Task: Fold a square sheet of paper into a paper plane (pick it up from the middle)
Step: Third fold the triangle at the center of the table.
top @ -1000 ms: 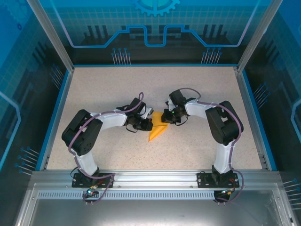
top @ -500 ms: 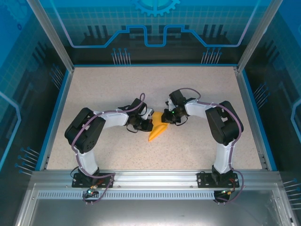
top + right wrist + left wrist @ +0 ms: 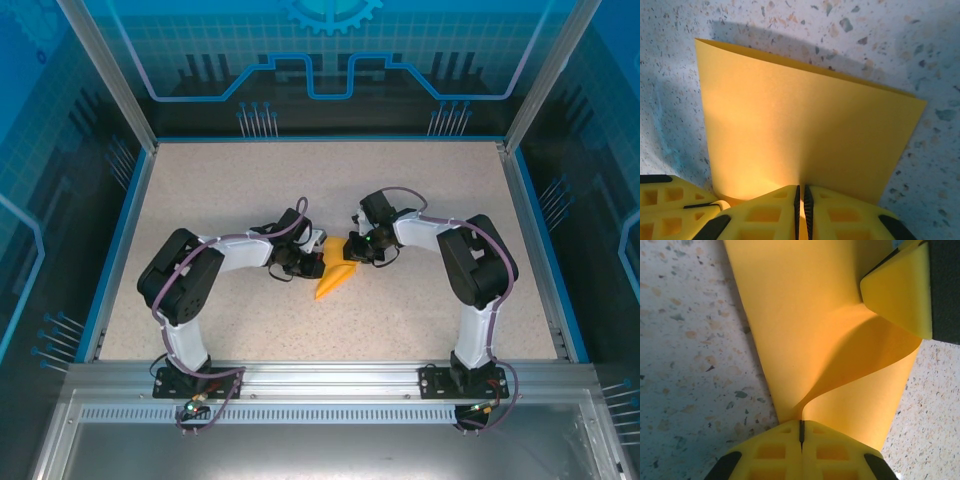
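The orange-yellow sheet of paper [image 3: 333, 277], loosely bent over into a wide fold, lies at the table's middle with its tip toward the near left. My left gripper [image 3: 312, 265] is shut on its left edge. In the left wrist view the paper [image 3: 810, 330] curls up out of the shut left gripper [image 3: 801, 427], and a finger [image 3: 900, 290] of the right gripper presses on it at top right. My right gripper [image 3: 352, 250] is at the paper's right edge. In the right wrist view the right gripper [image 3: 801, 195] is slightly open at the paper [image 3: 805, 125], whose wide flap spreads ahead.
The speckled table [image 3: 250, 190] is ringed by a blue rim [image 3: 120, 240] and glass walls. Both arms bend inward, elbows out at the left [image 3: 175, 275] and right [image 3: 475, 260]. The left gripper's yellow fingers [image 3: 670, 197] sit beside the right jaws.
The left arm's elbow has shifted slightly to the right. Both grippers and the paper stay where they were.
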`<state>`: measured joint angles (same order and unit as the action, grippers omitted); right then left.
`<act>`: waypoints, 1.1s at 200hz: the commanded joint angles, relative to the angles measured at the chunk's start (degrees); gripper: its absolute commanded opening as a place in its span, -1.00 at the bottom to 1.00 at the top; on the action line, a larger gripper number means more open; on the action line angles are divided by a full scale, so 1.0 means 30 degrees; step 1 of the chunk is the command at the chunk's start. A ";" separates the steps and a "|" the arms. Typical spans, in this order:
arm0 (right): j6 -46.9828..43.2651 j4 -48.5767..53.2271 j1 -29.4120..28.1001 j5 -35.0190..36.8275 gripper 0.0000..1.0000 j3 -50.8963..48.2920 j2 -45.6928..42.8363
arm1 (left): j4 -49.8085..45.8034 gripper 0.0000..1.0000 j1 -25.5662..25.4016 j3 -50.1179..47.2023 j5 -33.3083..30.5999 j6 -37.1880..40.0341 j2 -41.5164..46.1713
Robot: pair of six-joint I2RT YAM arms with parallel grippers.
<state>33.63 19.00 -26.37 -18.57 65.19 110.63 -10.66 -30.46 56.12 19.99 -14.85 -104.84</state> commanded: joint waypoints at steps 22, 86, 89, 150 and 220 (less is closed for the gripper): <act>0.0208 0.0850 -0.0175 0.0705 -0.70 -0.0533 0.0100 | 0.0094 -1.00 0.0255 -0.0073 -0.0313 0.0234 0.0502; 0.0217 0.0901 -0.0175 0.0745 -0.70 -0.0489 0.0127 | -0.0081 -1.00 0.0268 0.0108 -0.0305 0.0385 0.0567; 0.0231 0.0876 -0.0189 0.0741 -0.70 -0.0489 0.0104 | -0.0081 -1.00 0.0252 0.0103 -0.0305 0.0407 0.0502; 0.0188 0.0887 -0.0160 0.0707 -0.70 -0.0489 0.0108 | -0.0167 -1.00 0.0254 -0.0016 -0.0711 0.0437 -0.0166; 0.0305 0.0843 -0.0145 0.0330 -0.67 -0.0073 -0.0194 | -0.0162 -1.00 0.0271 0.0124 -0.0075 0.0620 -0.0688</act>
<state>33.89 18.87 -26.37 -18.61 65.12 110.59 -10.41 -30.15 56.12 19.00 -14.74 -104.95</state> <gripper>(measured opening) 0.157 0.049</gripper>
